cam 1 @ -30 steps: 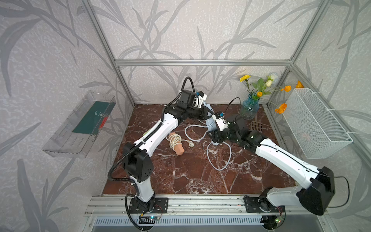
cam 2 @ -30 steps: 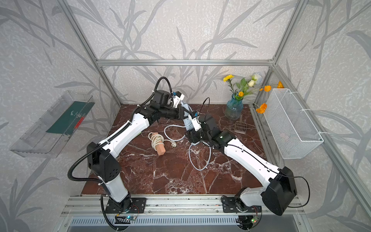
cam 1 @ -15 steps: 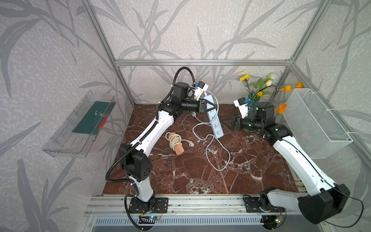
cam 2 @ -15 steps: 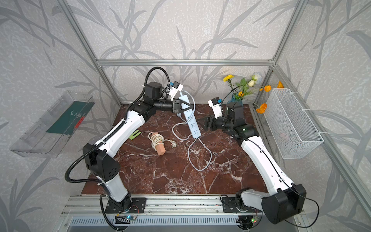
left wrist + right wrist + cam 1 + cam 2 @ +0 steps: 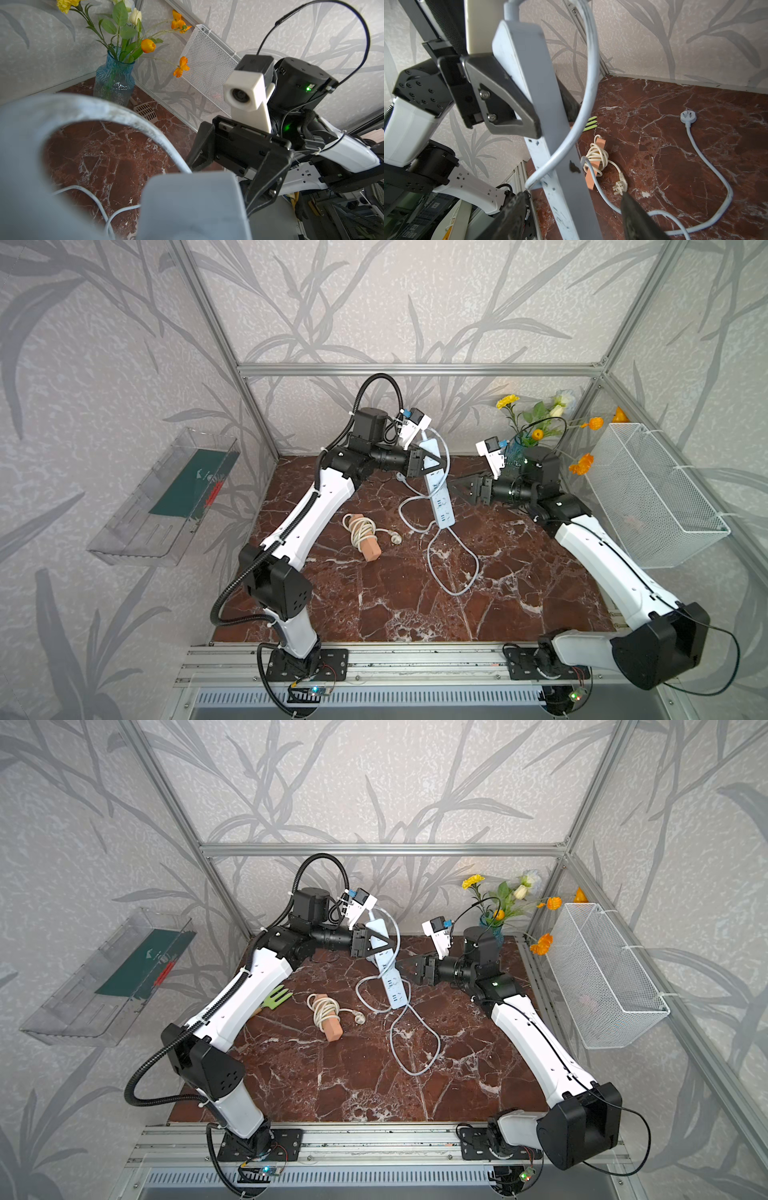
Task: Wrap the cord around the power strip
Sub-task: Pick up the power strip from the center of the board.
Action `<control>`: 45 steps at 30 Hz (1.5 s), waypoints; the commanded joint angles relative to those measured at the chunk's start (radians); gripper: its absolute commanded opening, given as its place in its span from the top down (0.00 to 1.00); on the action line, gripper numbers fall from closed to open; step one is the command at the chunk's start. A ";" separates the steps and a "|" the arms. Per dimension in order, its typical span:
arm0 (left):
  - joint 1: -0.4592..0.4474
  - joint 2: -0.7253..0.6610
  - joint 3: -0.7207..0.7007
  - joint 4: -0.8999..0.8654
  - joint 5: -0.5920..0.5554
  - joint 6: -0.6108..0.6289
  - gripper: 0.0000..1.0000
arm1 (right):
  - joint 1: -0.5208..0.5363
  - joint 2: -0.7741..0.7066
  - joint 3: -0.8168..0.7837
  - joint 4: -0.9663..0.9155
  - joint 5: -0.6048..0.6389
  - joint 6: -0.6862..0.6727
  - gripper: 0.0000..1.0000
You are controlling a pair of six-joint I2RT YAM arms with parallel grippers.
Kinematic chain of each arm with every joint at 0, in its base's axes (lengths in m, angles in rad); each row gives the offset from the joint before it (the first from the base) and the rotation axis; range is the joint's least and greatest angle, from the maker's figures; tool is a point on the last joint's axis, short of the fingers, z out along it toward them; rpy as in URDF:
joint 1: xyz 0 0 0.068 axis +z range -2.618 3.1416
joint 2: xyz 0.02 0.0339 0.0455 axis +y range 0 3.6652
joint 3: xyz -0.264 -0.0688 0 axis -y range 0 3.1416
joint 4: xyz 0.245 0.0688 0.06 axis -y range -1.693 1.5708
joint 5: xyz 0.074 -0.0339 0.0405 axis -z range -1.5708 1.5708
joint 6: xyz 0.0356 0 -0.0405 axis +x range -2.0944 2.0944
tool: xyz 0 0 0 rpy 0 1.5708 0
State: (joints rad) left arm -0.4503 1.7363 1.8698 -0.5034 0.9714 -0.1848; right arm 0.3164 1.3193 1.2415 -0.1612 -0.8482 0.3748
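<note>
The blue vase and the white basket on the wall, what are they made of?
The vase looks like tinted glass: translucent blue, glossy, with a rippled surface. The basket looks like white-coated metal mesh: a fine see-through grid on a wire frame.

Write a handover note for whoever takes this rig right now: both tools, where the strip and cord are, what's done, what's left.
Left tool: shut on the power strip near its cord end, holding it tilted over the table.
Right tool: open and empty, tips close beside the strip's middle. Whether they touch it cannot be told.
Cord: one loose loop arcs past the strip's held end. The rest lies slack on the table, with the plug flat on it.
Done: strip picked up, at most one loose turn.
Left: probably catch the slack with the right tool, then wind it around the strip down to the plug.
</note>
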 commanded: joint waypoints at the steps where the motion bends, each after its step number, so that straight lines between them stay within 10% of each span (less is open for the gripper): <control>1: -0.002 -0.049 0.059 -0.029 0.029 0.073 0.97 | 0.028 -0.002 0.046 -0.089 -0.039 -0.077 0.29; 11: -0.026 -0.044 0.115 -0.012 0.180 0.022 0.97 | 0.080 0.110 0.004 -0.036 -0.104 -0.146 0.46; 17: -0.047 -0.035 0.188 -0.090 0.132 0.072 0.93 | 0.085 0.142 -0.113 0.466 -0.168 0.125 0.76; 23: -0.040 -0.065 0.181 -0.110 0.064 0.079 0.48 | 0.098 0.176 -0.197 0.861 0.030 0.206 0.93; 32: 0.141 -0.253 -0.036 -0.010 -0.070 0.034 0.29 | 0.151 0.425 -0.159 1.372 0.508 -0.096 1.00; 42: 0.245 -0.311 -0.178 0.052 -0.300 0.095 0.30 | 0.182 0.308 -0.007 0.726 0.726 -1.016 1.00; 45: 0.246 -0.318 -0.263 0.155 -0.372 0.105 0.30 | 0.159 0.288 -0.033 0.824 0.718 -0.907 1.00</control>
State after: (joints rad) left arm -0.2085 1.4197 1.6608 -0.4408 0.6922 -0.1070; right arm 0.4843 1.6650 1.1885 0.6441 -0.1825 -0.4324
